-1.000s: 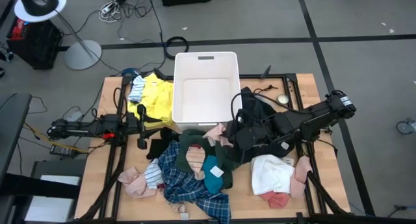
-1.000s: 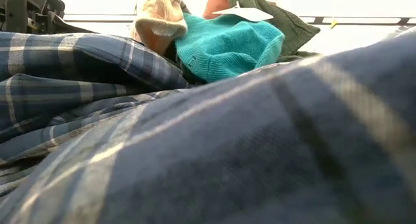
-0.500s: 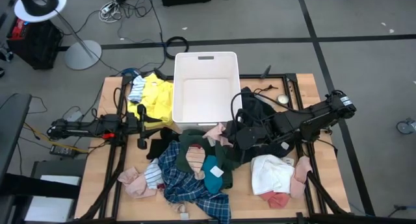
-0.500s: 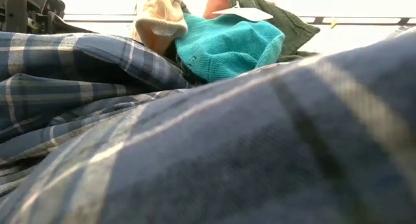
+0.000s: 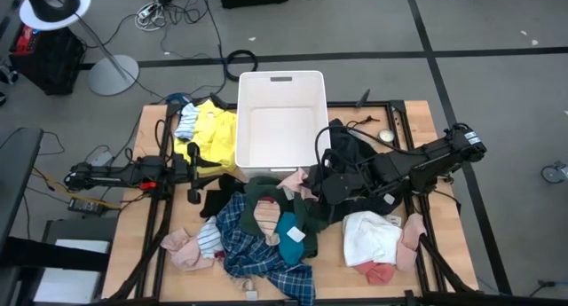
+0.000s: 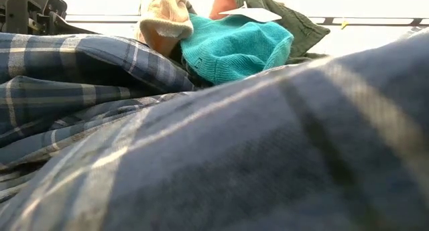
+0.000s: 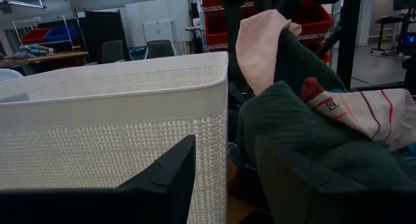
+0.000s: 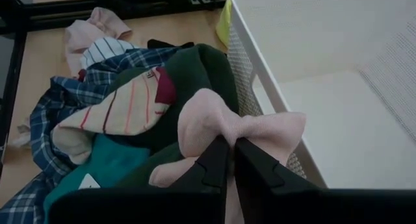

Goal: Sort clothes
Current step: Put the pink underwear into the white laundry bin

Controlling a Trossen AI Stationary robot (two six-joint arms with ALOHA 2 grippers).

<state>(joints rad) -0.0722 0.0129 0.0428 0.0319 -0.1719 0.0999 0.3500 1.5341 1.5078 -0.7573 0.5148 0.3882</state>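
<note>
A pile of clothes lies at the table's near middle: a blue plaid shirt, a dark green garment, a teal piece and a striped sock. The white basket stands at the far middle. My right gripper is shut on a pink garment just in front of the basket's near wall. My left gripper is open and empty at the left, beside the basket; in its wrist view the basket wall and the dark green garment stand ahead. My right gripper pinches a bunched fold of the pink garment between its two fingers. The fingers come from the table's right, slanting down. The bunch stands out beyond the fingertips, and the garment's lower end lies on the dark green garment.
A yellow garment with a light sock lies left of the basket. Black cloth lies under my right arm. White and pink pieces lie at the near right. The plaid shirt fills the low view.
</note>
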